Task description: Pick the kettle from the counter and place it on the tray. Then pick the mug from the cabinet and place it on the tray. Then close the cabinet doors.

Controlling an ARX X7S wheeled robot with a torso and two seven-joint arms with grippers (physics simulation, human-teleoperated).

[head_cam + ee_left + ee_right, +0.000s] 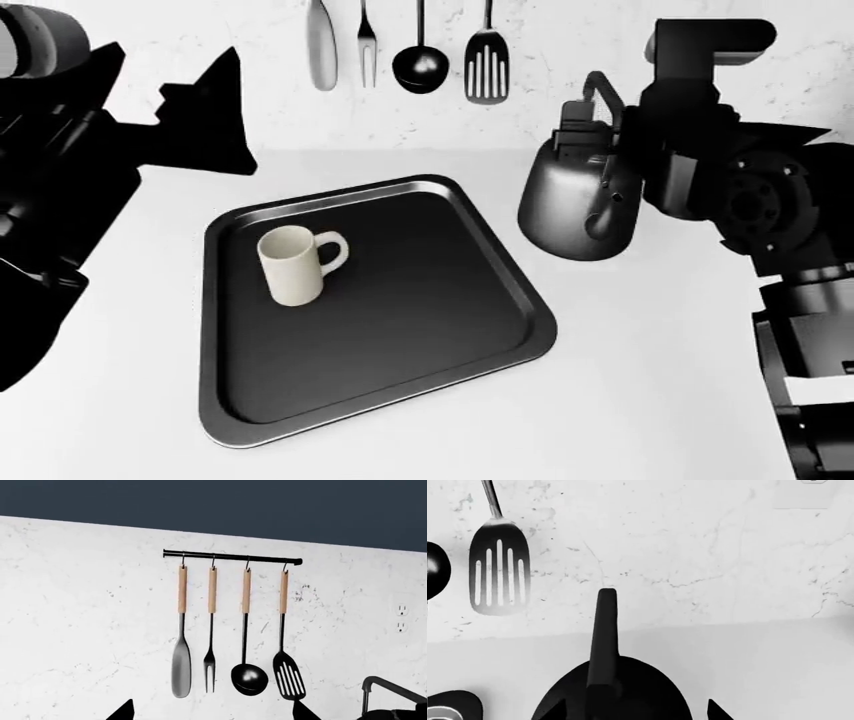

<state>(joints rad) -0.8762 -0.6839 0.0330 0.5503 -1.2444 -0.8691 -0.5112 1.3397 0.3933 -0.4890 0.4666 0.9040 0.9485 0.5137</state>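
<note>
The tray [387, 390] lies on the counter [641, 400], centre-left. The mug [294, 265] stands upright in the tray's far-left part. The kettle [577, 205] is right of the tray's far-right corner. Four utensils [400, 45] hang on the far wall [561, 40], behind the tray.

Left arm [67, 190] fills the head view's left edge, dark and bulky, raised, forearm reaching forward. Left gripper [214, 115] open: two pointed fingertips spread apart, nothing between them; in the left wrist view only the two dark tips [123, 711] show at the frame edge, wide apart. Right arm [747, 190] at head view right, wrist bent inward toward centre. Right gripper [587, 135] partly hidden; right wrist view shows its tips [715, 711] set apart, closure unclear.
</note>
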